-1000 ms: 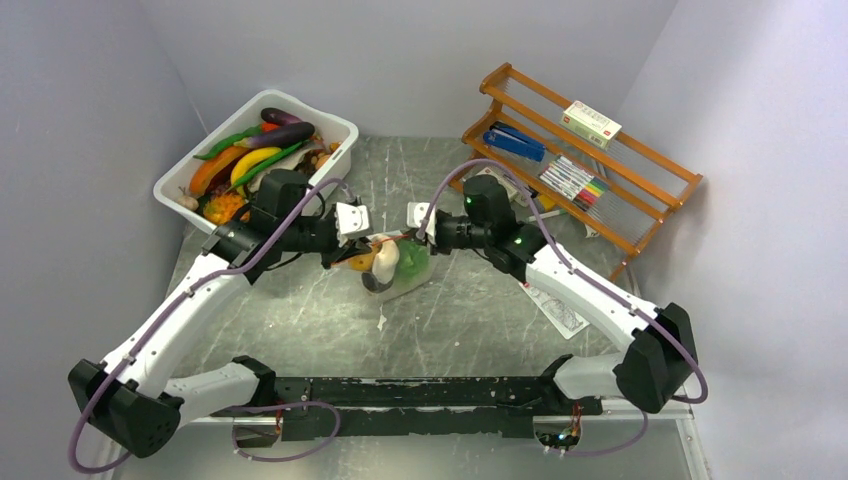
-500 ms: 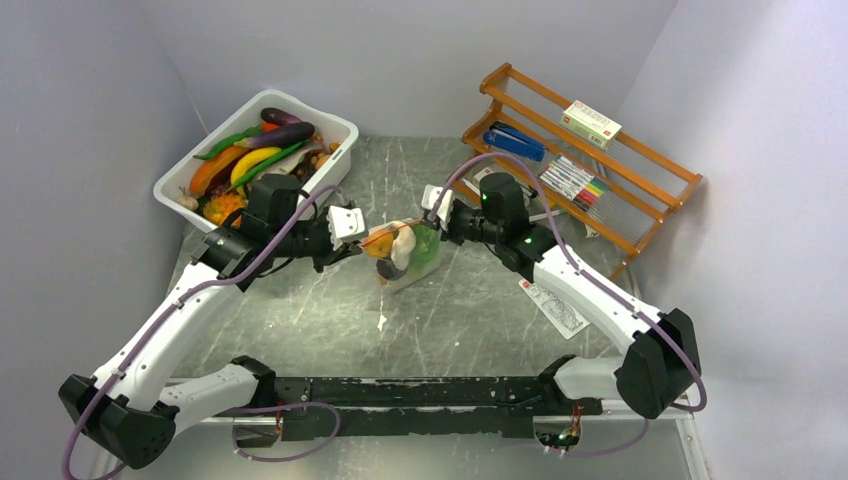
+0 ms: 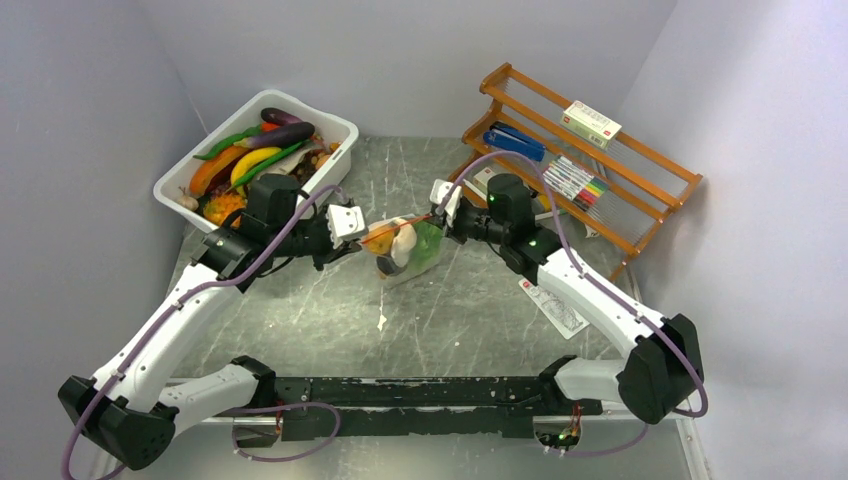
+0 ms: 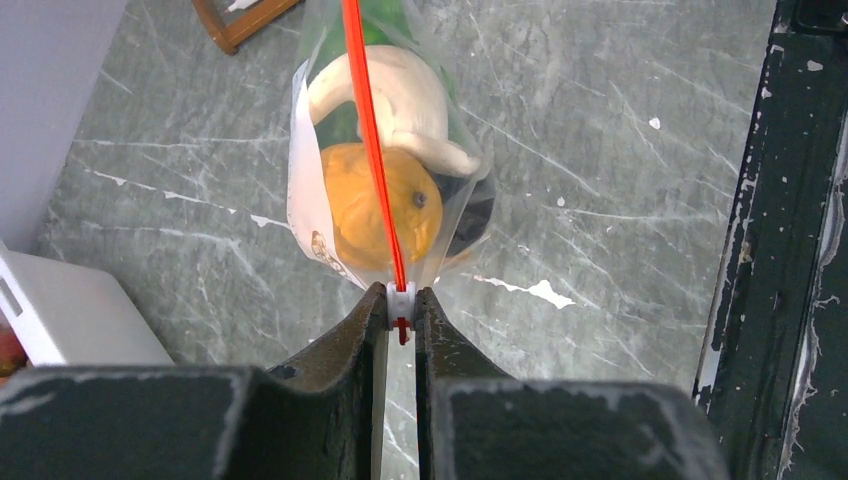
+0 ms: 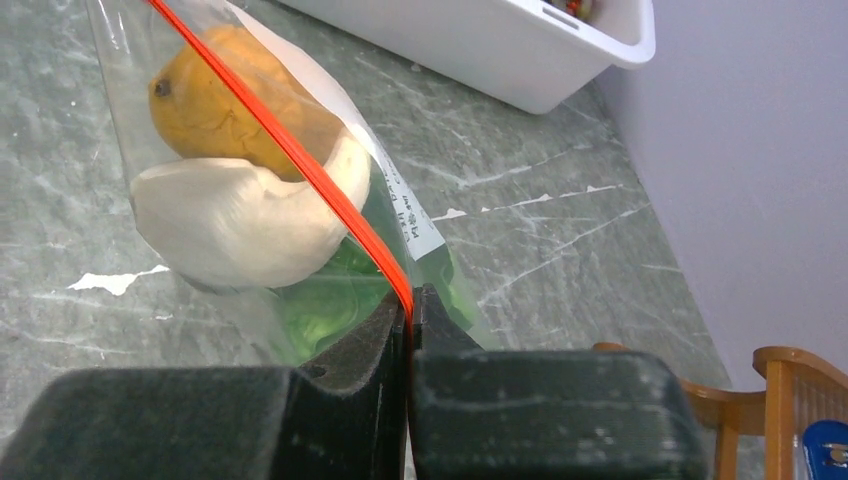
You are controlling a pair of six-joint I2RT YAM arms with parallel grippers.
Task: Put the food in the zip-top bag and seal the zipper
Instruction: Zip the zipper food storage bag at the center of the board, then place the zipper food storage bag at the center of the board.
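Orange-red and pulled taut, the zipper (image 4: 368, 140) ran in a straight line between two robot arms above a grey marbled table (image 3: 460, 310). Seen from overhead, its long axis sloped from the left gripper (image 3: 361, 242) up and away to the right gripper (image 3: 438, 215), roughly across the workspace, with the right end farther from the arm bases.

Both grippers were clenched on the strip. The left gripper's fingers pinched the small white tab (image 4: 400, 296) at its end of the zipper, and the right gripper's fingers were closed tight on the opposite end.

The clear zip-top bag (image 3: 412, 262) hung below the strip at the middle of the table, its body sagging toward the near side, with its white label (image 5: 395, 195) running down one face. Whether its bottom touched the tabletop could not be told.

Inside lay an orange fruit (image 4: 375, 205) nearest the left gripper and a pale mushroom (image 4: 400, 100) pressed against it. A green lettuce (image 5: 330, 295) sat at the right gripper's end, and a dark piece (image 4: 472, 215) lay beneath the fruit.

A white bin (image 3: 335, 128) heaped with more toy vegetables stood at the far left. A wooden rack (image 3: 640, 215) stood at the far right, and a printed leaflet (image 3: 556, 306) lay flat near the right arm.
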